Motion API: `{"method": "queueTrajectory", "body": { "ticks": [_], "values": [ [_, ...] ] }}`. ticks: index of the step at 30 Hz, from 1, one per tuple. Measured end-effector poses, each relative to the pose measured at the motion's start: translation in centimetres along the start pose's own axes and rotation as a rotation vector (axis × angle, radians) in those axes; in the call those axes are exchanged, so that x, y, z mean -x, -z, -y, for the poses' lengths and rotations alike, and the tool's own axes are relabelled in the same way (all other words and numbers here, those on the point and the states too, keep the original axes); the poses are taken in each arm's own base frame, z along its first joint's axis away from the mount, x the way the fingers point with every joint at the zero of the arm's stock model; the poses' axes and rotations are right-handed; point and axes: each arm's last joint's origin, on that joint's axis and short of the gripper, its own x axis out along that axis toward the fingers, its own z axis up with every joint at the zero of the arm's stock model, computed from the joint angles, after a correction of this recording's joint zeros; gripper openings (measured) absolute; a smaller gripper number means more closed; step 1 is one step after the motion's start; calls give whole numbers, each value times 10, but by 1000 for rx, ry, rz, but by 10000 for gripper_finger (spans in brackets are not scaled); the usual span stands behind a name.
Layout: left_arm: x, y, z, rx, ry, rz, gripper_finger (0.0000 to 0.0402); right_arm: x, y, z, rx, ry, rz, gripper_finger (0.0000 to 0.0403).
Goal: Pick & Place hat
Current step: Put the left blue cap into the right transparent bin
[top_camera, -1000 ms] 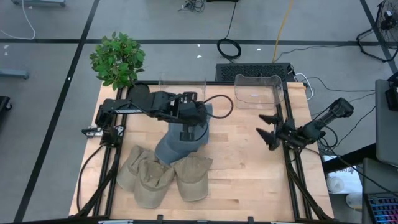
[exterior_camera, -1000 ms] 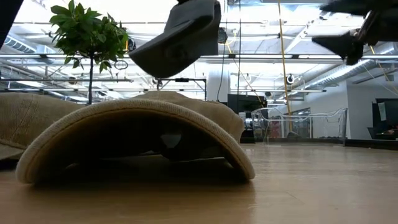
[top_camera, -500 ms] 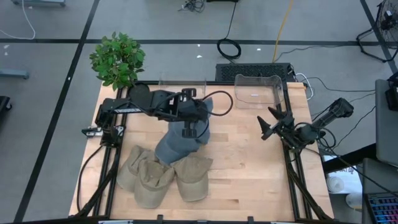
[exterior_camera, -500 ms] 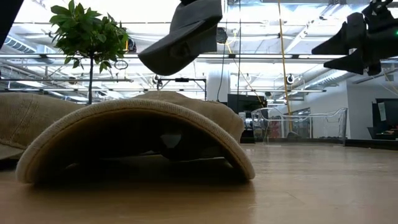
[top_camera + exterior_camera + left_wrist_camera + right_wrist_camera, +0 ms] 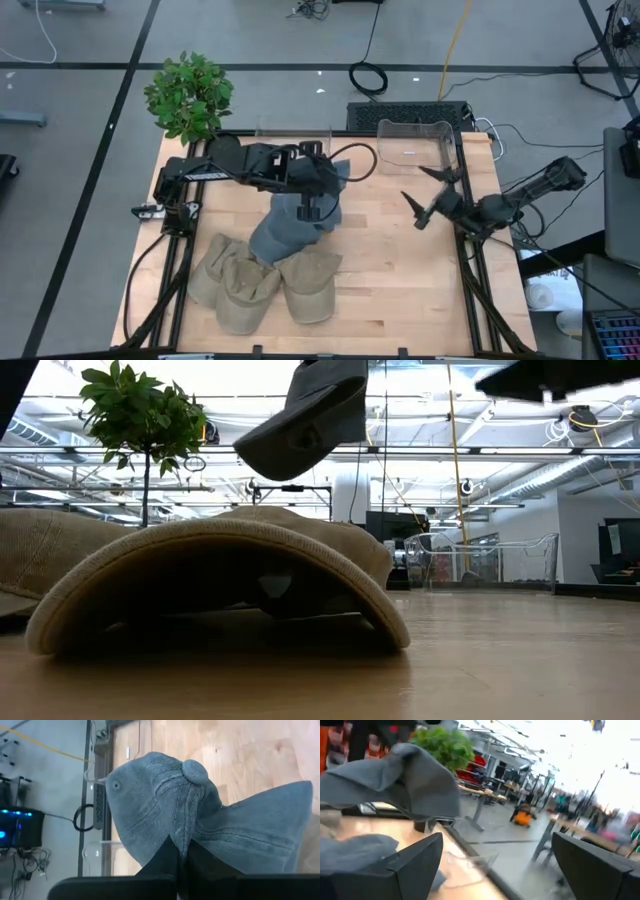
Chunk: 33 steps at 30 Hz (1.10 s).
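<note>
A grey-blue hat (image 5: 295,220) hangs under my left gripper (image 5: 311,203) over the middle of the table. In the low view the grey-blue hat (image 5: 305,415) is well above the tabletop. The left wrist view shows its crown, top button (image 5: 195,770) and brim (image 5: 260,830), with my left gripper (image 5: 181,851) shut on the crown. My right gripper (image 5: 416,196) is open in the air to the hat's right, touching nothing. In its wrist view my right gripper (image 5: 505,865) faces past the grey-blue hat (image 5: 405,780), which is off to the left. Three tan hats (image 5: 262,283) lie on the table's near side. My left gripper pinches a raised fold of the crown (image 5: 182,832) between its two fingers, just beside the top button. It comes from above, pointing down. The hat is lifted clear of the table and hangs below the fingers, tilted, with the brim lowest.
A tan hat's brim (image 5: 220,580) fills the low view's foreground. Two clear bins (image 5: 415,147) (image 5: 295,133) stand at the far edge, a potted plant (image 5: 188,95) at the far left corner. Bare wood (image 5: 400,270) lies on the table's near right.
My left gripper has risen a little and shifted toward the far right, carrying the grey-blue hat higher. My right gripper has risen and shifted slightly toward the far side, turning as it went, and stayed open.
</note>
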Motion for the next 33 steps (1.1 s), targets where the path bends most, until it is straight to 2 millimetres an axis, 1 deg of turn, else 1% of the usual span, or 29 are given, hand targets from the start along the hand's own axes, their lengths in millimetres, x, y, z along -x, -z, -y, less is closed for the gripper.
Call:
{"method": "queueTrajectory", "body": {
  "ticks": [2,4,6,9,12,15,19,23,28,33],
  "values": [
    [-3,-1,1,-16,0,16,6,-11,-13,-6,25,-12,8,361],
    [-5,-3,2,-20,-3,33,6,-22,-21,-13,18,-39,9,361],
    [-6,-4,4,-35,-3,38,6,-33,-26,-20,-47,-71,11,361],
    [-9,-4,6,-74,-28,36,7,-49,-28,-26,-176,-118,1,357],
    [-11,-5,8,-97,-50,42,6,-62,-23,-30,-302,-237,-17,348],
    [-11,-6,8,-96,-56,52,6,-74,-16,-31,-468,-379,-35,336],
    [-10,-6,8,-99,-69,47,8,-91,-10,-27,-672,-484,-53,325],
    [-10,-6,8,-111,-80,45,6,-108,-6,-23,-854,-584,-18,320],
    [-10,-9,8,-107,-87,67,9,-125,1,-24,-994,-648,-2,320],
    [-10,-9,7,-113,-87,68,6,-134,7,-30,-1040,-662,21,320]
  ]
}}
